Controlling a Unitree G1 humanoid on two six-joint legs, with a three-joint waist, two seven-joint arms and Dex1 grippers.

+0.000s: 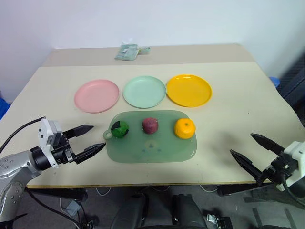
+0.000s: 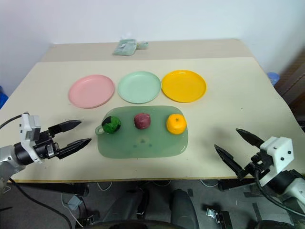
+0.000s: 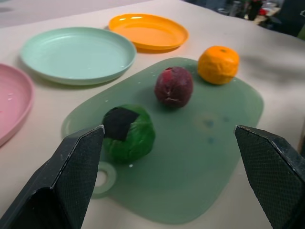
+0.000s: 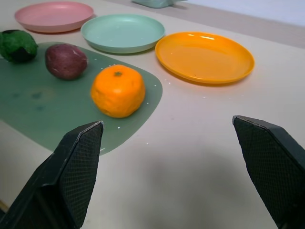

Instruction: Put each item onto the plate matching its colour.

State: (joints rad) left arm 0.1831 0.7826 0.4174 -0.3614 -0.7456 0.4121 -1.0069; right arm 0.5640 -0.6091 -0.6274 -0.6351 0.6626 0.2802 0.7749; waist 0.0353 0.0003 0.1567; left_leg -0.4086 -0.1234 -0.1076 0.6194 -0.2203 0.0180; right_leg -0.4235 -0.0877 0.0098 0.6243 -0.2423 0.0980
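A translucent green cutting board (image 1: 157,150), a rounded rectangle with a small loop tab (image 1: 107,135) on its nine o'clock edge, lies flat near the six o'clock side of a beige table (image 1: 248,114). A pale green packet (image 1: 127,51) rests far back at twelve o'clock, just past a seam running across the tabletop. Behind the table stands a plain white wall (image 1: 143,21).
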